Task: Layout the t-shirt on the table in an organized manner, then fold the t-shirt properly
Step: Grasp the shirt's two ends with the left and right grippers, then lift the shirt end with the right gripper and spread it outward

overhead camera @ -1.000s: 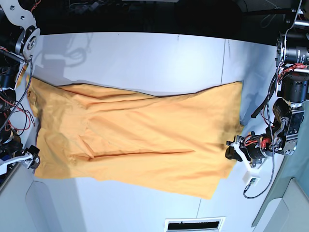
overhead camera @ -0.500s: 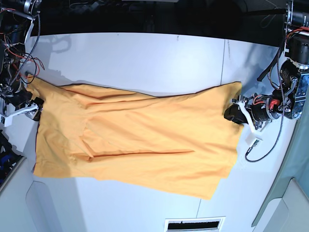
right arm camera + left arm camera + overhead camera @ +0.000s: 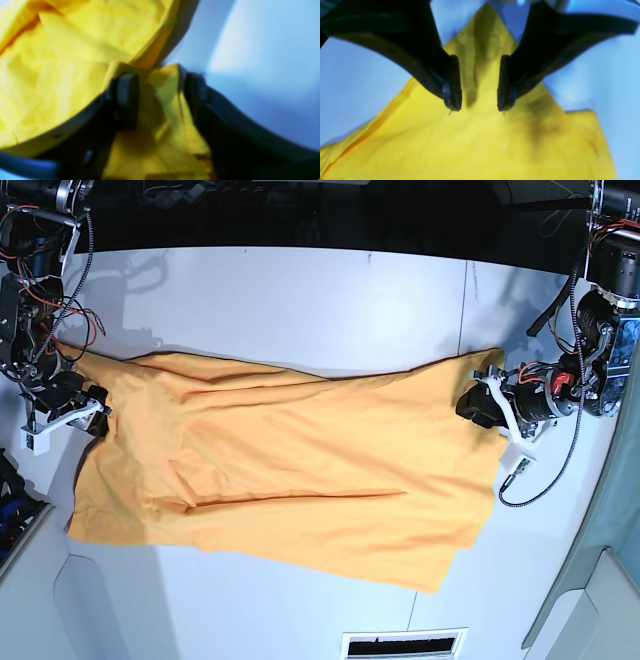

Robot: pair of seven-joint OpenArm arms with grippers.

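The left pincer (image 3: pixel 478 108) hangs spread over a t-shirt (image 3: pixel 300 470) corner; the right pincer (image 3: pixel 160 75) straddles bunched fabric, grip unclear; white surface (image 3: pixel 300 300) beyond both.

Looks like a robotics lab or test cell rather than a home or shop. Plain white worktop (image 3: pixel 300 290) with a thin dark seam (image 3: pixel 463 310), flanked by two bare mechanical arms with exposed motors and loose red and black wiring (image 3: pixel 45 310) on one side, a looping black cable (image 3: pixel 560 470) on the other. Dark, unlit background beyond the far edge, with more cabling. A slotted vent (image 3: pixel 403 645) set at the near edge.
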